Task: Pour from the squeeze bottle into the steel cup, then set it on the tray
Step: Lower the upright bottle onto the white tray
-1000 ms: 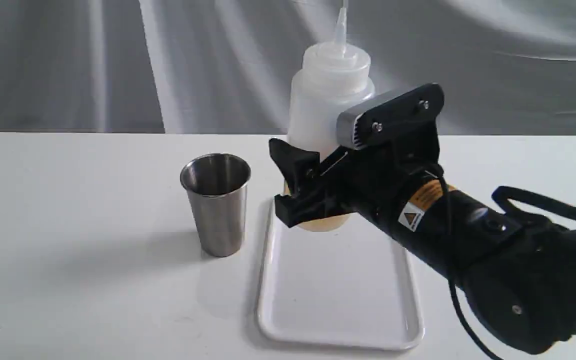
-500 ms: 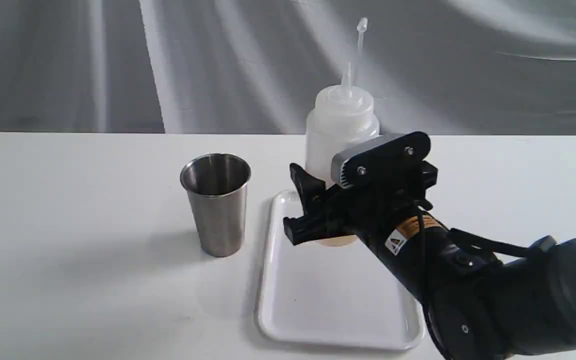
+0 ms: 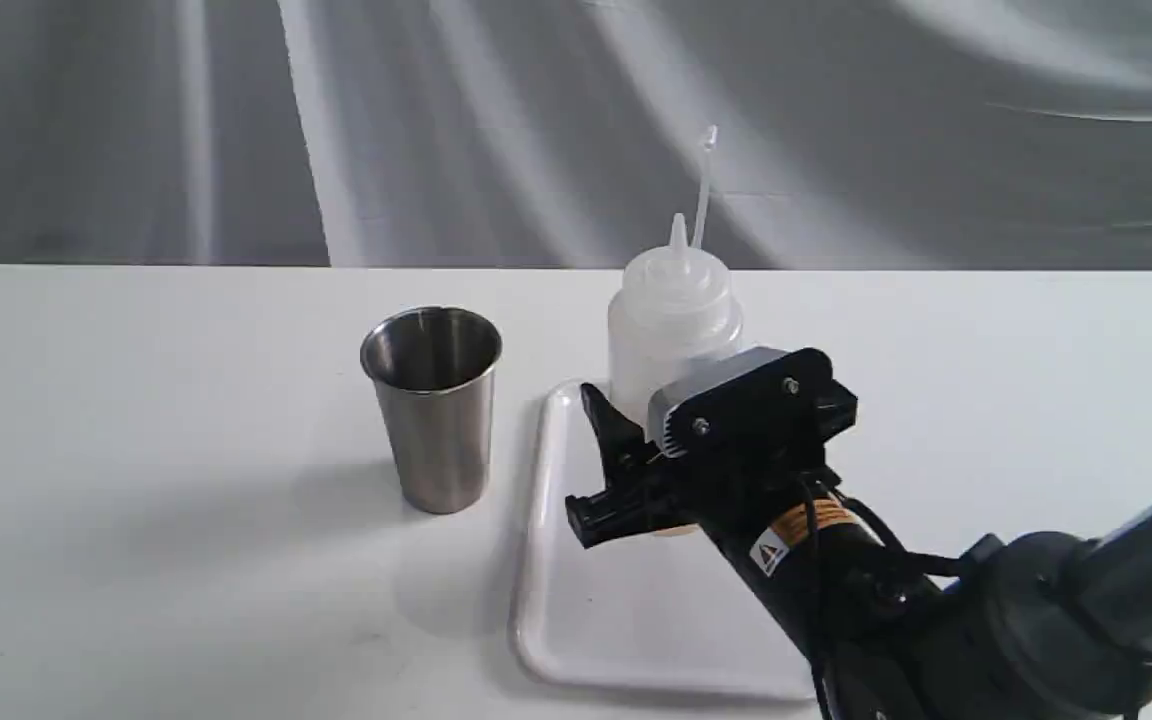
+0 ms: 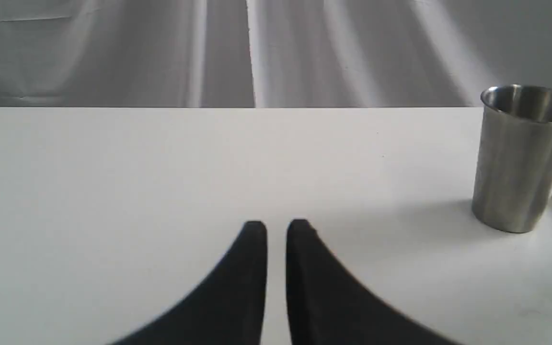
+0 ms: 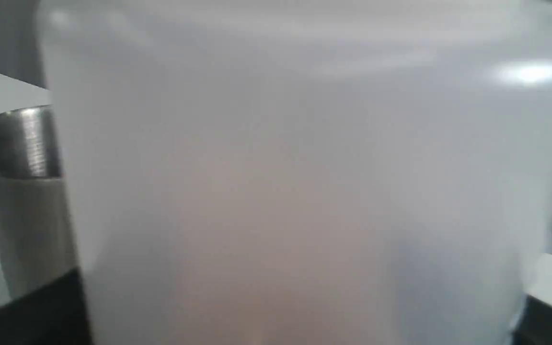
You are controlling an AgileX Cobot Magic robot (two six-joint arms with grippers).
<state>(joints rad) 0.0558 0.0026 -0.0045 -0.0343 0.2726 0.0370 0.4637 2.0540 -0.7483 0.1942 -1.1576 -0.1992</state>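
Compared to a second ago, the squeeze bottle (image 3: 671,325) has come way down and a bit toward the near side. It was up high over the far end of the tray (image 3: 540,560), and now its base is down low at the tray's far end. The base is hidden behind the claw, so I can't tell if it's actually touching the tray surface. The arm has swung lower too.

The right gripper (image 3: 586,456) is pinching the squeeze bottle around its lower body, one finger on the left side and one on the right side. The bottle stands upright, nozzle (image 3: 677,235) pointing up and the thin cap strap (image 3: 704,180) sticking up just beside it. In the right wrist view the bottle's cloudy wall (image 5: 295,191) fills nearly everything, with a faint amber tint low down.

The steel cup (image 3: 433,410) sits upright on the white table (image 3: 136,420), just left of the tray and not touching it. Can't see inside it.

The left gripper (image 4: 276,229) hangs over bare table well left of the cup, fingers pressed almost together with only a sliver of gap and nothing between them. It's out of the exterior view. Gray draped backdrop (image 3: 436,120) behind it all.
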